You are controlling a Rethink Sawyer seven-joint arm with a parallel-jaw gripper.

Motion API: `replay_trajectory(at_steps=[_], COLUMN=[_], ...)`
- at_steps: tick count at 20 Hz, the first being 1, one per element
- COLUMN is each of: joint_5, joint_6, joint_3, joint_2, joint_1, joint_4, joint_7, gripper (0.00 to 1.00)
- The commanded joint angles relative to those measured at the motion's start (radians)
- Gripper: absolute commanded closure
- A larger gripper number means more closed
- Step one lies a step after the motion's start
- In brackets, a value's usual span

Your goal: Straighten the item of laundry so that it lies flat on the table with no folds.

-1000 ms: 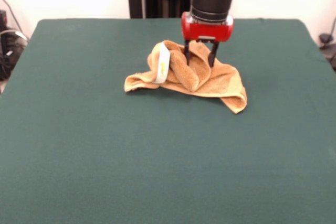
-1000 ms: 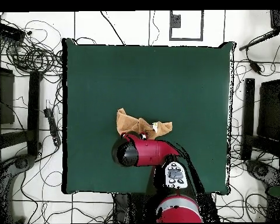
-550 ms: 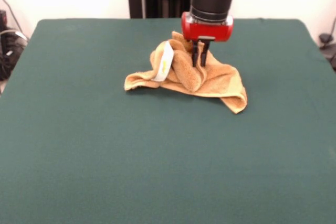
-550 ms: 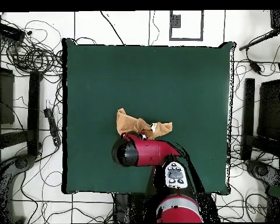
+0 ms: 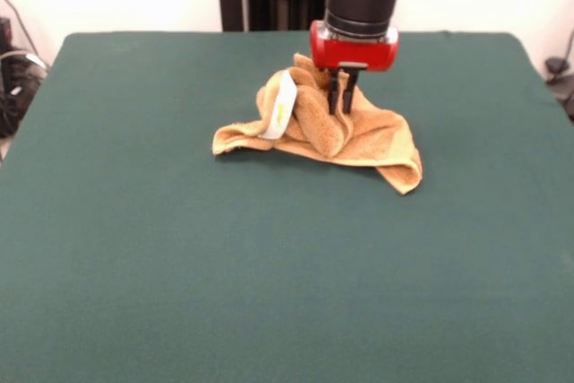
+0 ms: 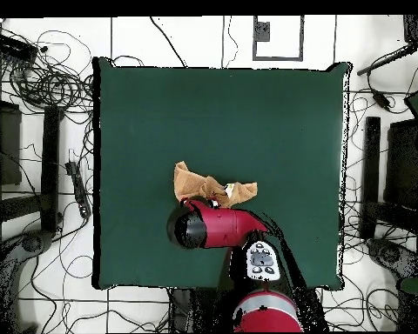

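The item of laundry [image 5: 359,136] is an orange-yellow towel lying crumpled in a heap on the far half of the dark green table [image 5: 269,266]. A white tag [image 5: 282,107] stands up on its left ridge. My gripper [image 5: 340,107] comes straight down onto the top of the heap and is shut on a raised fold of the towel. In the overhead view the towel [image 6: 195,184] shows just beyond the red arm, which hides the gripper and part of the cloth. One corner of the towel [image 5: 405,177] trails toward the front right.
Cables [image 6: 47,83] and dark equipment lie on the floor around the table [image 6: 221,113] on all sides. The red arm [image 6: 217,228] reaches over the table's near edge in the overhead view.
One second ago the fingers stood apart around the fold; they have since closed on it, bunching the cloth upward. Nothing has moved in the last half second.
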State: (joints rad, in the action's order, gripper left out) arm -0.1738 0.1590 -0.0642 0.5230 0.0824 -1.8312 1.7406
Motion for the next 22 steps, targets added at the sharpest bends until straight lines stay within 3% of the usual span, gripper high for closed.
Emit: replay_trajectory(at_steps=[1, 11, 22], joint_5=[-0.016, -0.135, -0.240], joint_6=[0.019, -0.035, -0.112], joint_3=[0.057, 0.040, 0.002], joint_2=[-0.060, -0.025, -0.030], joint_1=[0.014, 0.102, 0.123], joint_4=[-0.075, -0.204, -0.267], joint_7=[0.124, 0.066, 0.113], gripper=[1.00, 1.00, 1.00])
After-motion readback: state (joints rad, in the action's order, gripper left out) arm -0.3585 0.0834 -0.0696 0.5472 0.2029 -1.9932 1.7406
